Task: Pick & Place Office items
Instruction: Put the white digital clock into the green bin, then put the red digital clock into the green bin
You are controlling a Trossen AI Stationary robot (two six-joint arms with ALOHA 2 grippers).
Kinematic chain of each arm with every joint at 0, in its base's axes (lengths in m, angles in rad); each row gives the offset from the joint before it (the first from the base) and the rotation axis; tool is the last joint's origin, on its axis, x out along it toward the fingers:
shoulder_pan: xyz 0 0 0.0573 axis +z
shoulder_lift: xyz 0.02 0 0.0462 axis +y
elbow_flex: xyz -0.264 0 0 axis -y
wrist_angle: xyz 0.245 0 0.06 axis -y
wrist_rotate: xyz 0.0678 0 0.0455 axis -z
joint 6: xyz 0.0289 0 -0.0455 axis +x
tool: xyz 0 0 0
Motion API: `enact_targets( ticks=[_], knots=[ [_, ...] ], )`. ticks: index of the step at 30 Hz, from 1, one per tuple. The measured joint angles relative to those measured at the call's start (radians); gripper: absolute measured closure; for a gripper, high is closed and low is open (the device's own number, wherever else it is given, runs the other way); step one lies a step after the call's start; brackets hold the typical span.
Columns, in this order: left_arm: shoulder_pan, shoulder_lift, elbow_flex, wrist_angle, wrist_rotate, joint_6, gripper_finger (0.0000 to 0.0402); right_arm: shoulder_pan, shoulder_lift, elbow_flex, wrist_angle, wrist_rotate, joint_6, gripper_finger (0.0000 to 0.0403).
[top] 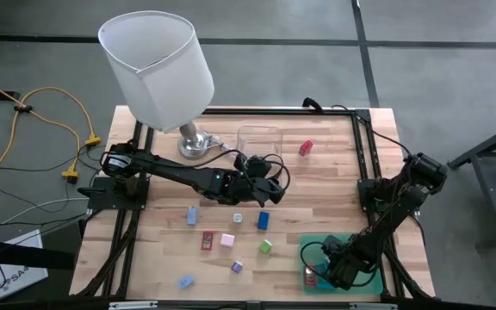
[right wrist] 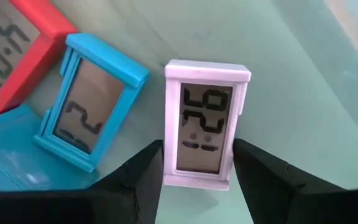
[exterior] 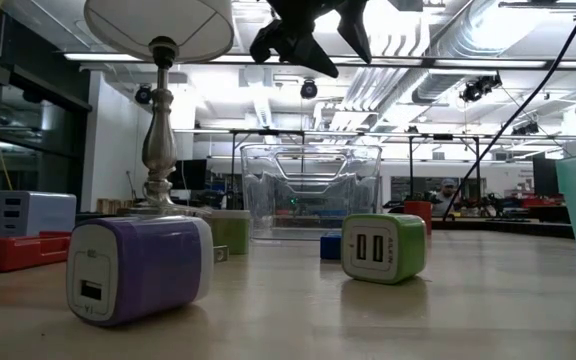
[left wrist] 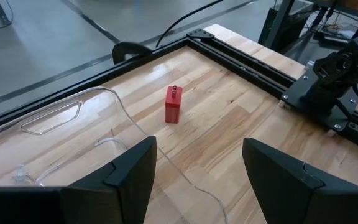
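Down between the right gripper's [right wrist: 197, 165] two dark fingers lies a small white clock [right wrist: 206, 122], flat on the green tray [right wrist: 328, 93]. The fingers stand one on each side of its lower end, narrowly parted; whether they press it cannot be told. Its grey screen shows dark digits. Just beside it, off one finger, lies a light blue clock [right wrist: 92, 99], and past that a red clock [right wrist: 11, 50], cut off by the picture's edge. From above, this gripper [top: 334, 269] hides most of the tray's [top: 373, 280] contents.

The left gripper [left wrist: 197, 171] hangs over the table [top: 334, 185] with its fingers wide apart and nothing between them. Ahead of it a red block [left wrist: 173, 104] stands on the wood, well apart; close by one finger curves the wall of a clear box [left wrist: 73, 115], hard to trace.

Behind and beside that gripper [top: 261, 191], small blocks lie scattered: blue [top: 263, 220], pink [top: 227, 240], green [top: 266, 247], purple [top: 237, 267].
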Motion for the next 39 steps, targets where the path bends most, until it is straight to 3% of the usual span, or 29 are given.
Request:
enact_targets(
  ticks=[19,27,39],
  knots=[
    [0.000,0.000,0.000,0.005,0.000,0.000,0.0171,0.000,-0.178,0.001,-0.093,0.055,0.000,0.0223],
    [0.000,0.000,0.000,0.005,0.000,0.000,0.0171,-0.010,-0.284,0.002,-0.155,0.172,-0.057,0.0222],
    [0.000,0.000,0.000,0.005,0.000,0.000,0.0171,-0.170,-0.452,0.003,-0.283,0.325,-0.450,0.0222]
  ],
)
